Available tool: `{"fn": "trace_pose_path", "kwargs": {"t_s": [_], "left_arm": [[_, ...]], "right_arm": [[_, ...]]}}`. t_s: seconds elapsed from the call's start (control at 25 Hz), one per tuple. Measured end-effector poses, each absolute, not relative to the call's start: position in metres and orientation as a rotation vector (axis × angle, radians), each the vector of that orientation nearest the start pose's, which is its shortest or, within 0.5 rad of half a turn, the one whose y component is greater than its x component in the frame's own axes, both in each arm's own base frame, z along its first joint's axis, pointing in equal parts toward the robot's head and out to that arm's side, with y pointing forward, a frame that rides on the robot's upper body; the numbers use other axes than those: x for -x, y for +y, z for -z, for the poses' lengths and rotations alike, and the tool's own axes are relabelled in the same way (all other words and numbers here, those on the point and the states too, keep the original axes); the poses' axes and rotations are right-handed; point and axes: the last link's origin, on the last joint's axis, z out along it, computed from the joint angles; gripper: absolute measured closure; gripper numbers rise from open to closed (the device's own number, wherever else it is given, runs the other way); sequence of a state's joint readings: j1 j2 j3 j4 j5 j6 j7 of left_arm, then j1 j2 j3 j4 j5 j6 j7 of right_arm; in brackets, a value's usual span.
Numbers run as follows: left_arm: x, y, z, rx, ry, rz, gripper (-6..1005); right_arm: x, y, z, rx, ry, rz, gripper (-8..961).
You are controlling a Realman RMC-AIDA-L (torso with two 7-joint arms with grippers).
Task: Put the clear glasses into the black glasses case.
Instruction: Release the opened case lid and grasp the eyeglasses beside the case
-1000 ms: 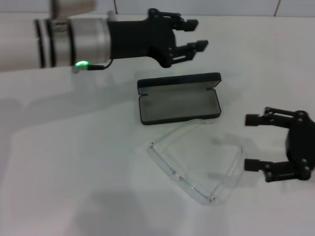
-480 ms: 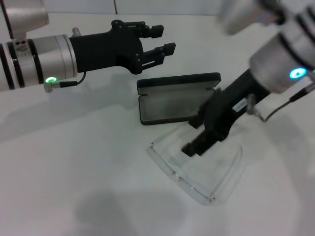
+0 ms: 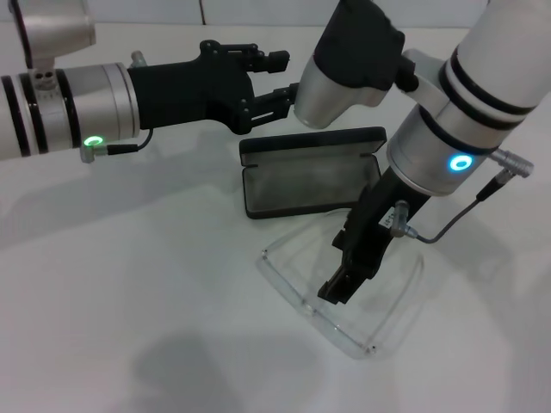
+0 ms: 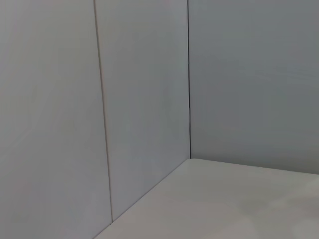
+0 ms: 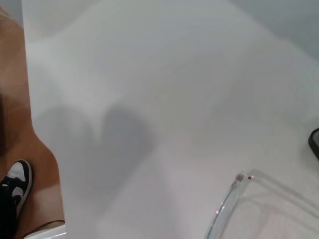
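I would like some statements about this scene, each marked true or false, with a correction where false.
1. The black glasses case lies open on the table. True.
2. The clear glasses are inside the case. False: they lie on the table in front of it.
3. The right gripper is down over the glasses. True.
4. The left gripper is holding the case. False: it hovers open behind it.
5. The glasses are folded. False: their arms are spread.

The right pincer (image 3: 337, 292) reaches down onto the clear glasses (image 3: 344, 288) lying just before the open black glasses case (image 3: 312, 172).
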State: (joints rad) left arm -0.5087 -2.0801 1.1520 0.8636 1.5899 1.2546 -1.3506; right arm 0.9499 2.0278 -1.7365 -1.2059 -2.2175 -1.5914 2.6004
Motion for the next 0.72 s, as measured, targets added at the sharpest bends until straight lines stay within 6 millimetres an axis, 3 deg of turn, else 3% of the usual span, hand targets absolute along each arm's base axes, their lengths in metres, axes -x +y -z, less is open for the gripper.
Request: {"fn": "trace_pose_path", "kwargs": {"t_s": [0.72], "left_arm": [[0.186,0.371,0.012,2.647,-0.236,0.721,530]], "right_arm": [[-0.071,0.313,0.109,2.997,0.409,0.685,202]]}}
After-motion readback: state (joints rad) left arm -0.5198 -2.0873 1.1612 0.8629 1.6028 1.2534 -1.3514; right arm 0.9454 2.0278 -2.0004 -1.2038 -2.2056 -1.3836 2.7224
